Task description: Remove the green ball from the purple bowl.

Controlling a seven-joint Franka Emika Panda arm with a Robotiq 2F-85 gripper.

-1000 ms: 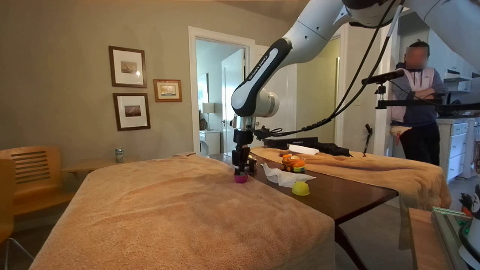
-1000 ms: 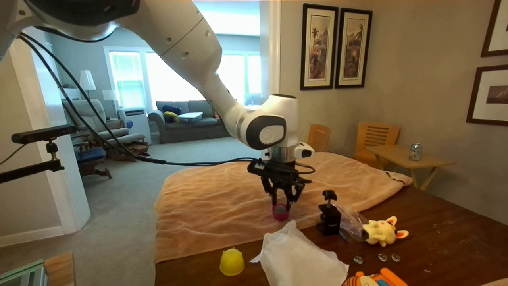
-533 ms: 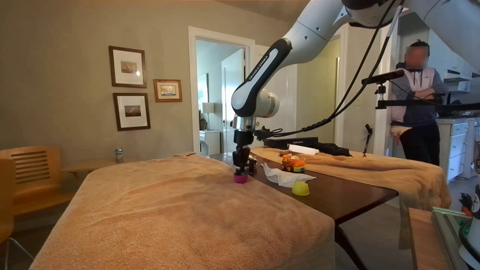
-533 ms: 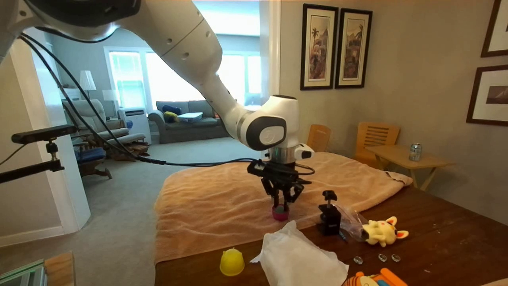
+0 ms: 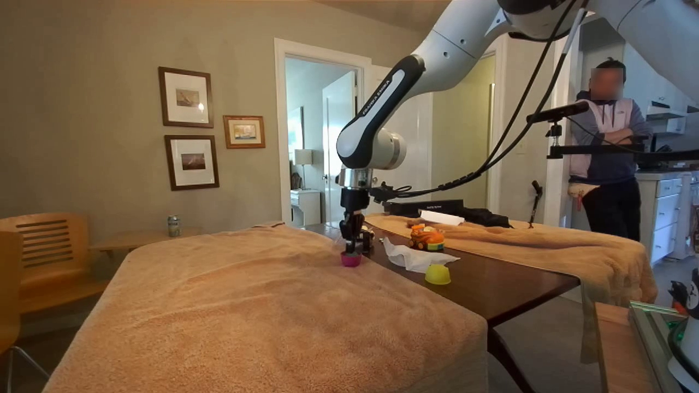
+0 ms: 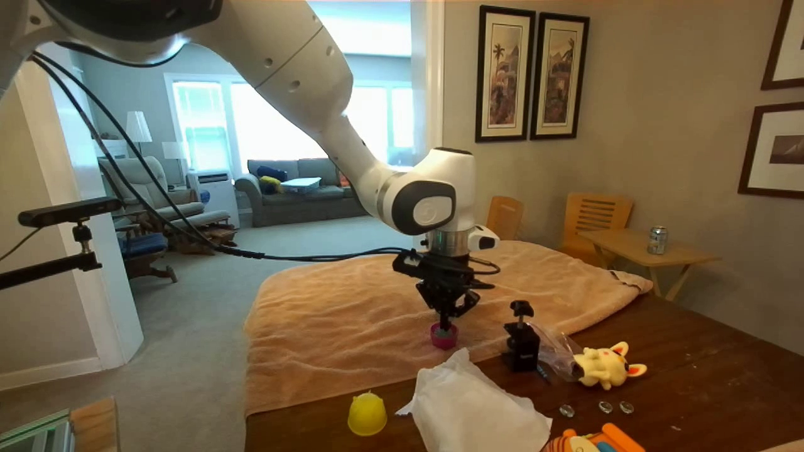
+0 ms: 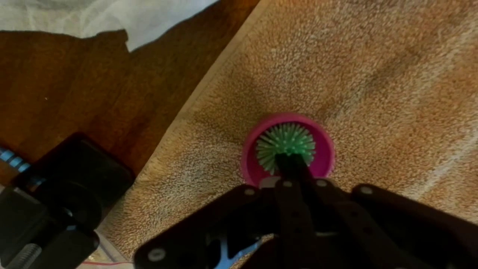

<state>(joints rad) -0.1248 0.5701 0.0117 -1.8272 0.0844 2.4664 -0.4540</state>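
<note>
The purple bowl (image 7: 324, 157) is small, magenta and upright on the tan towel; it shows in both exterior views (image 5: 351, 261) (image 6: 444, 343). The green ball (image 7: 280, 140), round and spiky, sits inside it. In an exterior view the ball shows only as a small grey-green patch (image 6: 441, 333). My gripper (image 7: 289, 157) points straight down over the bowl. Its fingers are together, with the tips on the ball's spikes, and appear to pinch them. The fingers hide part of the ball and the bowl's near rim.
A black clamp (image 6: 522, 345) stands beside the bowl. On the dark table (image 7: 93, 86) lie a white cloth (image 6: 477, 405), a yellow-green cup (image 6: 367, 415), a yellow plush toy (image 6: 604, 366) and an orange toy vehicle (image 5: 426, 238). The towel (image 6: 352, 339) has folds.
The gripper stayed with its fingers apart over the bowl, then its fingers closed together at the ball. The bowl has stayed in place.
</note>
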